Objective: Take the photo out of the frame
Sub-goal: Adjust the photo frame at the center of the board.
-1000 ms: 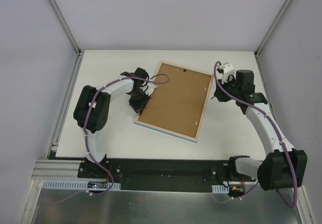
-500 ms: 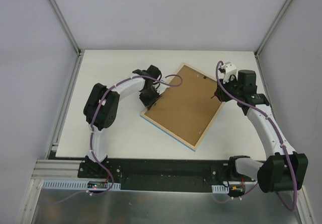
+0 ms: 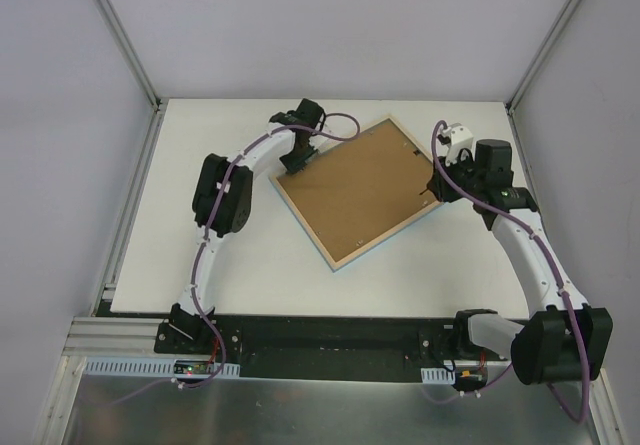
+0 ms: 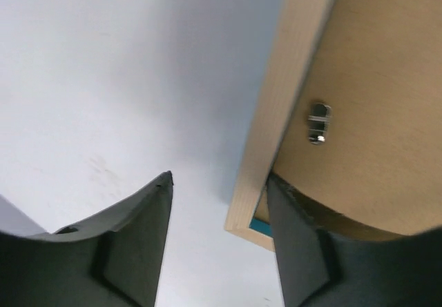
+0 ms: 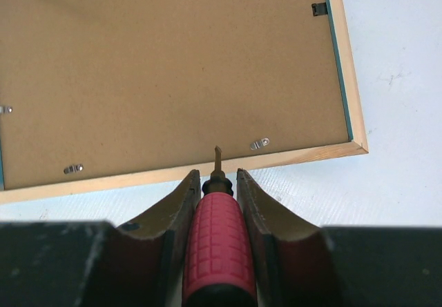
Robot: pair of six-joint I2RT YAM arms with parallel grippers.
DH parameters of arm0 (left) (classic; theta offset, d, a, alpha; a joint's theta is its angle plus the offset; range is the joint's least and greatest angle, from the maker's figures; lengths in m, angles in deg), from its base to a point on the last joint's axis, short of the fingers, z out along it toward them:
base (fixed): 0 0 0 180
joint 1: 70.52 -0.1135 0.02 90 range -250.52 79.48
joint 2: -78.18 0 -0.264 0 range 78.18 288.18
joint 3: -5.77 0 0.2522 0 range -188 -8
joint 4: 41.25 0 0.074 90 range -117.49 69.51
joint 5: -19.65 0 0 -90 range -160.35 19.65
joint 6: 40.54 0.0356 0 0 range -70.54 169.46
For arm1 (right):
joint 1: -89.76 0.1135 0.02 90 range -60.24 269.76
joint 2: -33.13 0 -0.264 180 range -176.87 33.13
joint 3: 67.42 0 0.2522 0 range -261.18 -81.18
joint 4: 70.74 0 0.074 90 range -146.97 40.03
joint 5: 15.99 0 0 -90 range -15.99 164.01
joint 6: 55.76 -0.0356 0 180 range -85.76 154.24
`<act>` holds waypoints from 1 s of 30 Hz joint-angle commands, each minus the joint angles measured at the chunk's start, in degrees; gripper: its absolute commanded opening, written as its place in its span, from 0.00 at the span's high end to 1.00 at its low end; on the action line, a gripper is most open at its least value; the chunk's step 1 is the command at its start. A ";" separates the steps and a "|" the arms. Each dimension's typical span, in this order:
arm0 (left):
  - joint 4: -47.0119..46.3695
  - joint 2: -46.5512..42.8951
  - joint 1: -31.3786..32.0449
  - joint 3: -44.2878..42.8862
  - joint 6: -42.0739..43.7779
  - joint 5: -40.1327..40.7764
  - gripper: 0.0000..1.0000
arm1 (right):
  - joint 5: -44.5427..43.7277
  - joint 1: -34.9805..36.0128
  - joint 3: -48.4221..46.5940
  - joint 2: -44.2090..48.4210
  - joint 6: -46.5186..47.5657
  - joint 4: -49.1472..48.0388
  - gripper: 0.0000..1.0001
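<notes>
The frame lies face down on the table, turned like a diamond, with its pale wood rim and the brown backing board facing up. The photo is hidden under that board. My left gripper stands open at the frame's left corner, one finger over the board's edge and the other over bare table. My right gripper is shut on a red-handled tool. The tool's small metal tip points at the backing board, just inside the rim, close to a metal tab.
More metal tabs hold the backing board in the rim, and a black hanger sits near one edge. White table surrounds the frame, with grey walls and rails on the left, right and far sides.
The frame has swung clockwise as my left gripper carried its left corner toward the far side. The left jaws have then opened. My right gripper has barely moved.
</notes>
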 commanded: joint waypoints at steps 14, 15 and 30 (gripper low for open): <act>-1.23 -22.56 0.68 14.53 -12.50 -8.82 0.28 | 2.96 -1.06 0.75 1.97 -1.46 -2.98 0.99; -1.05 -23.71 0.68 16.82 -14.00 -10.41 0.28 | 3.14 -1.06 0.75 1.88 -1.46 -3.07 0.99; -0.52 -22.41 -1.51 23.61 -35.54 -21.41 0.28 | 3.93 -1.15 1.45 3.37 -1.82 -3.42 0.99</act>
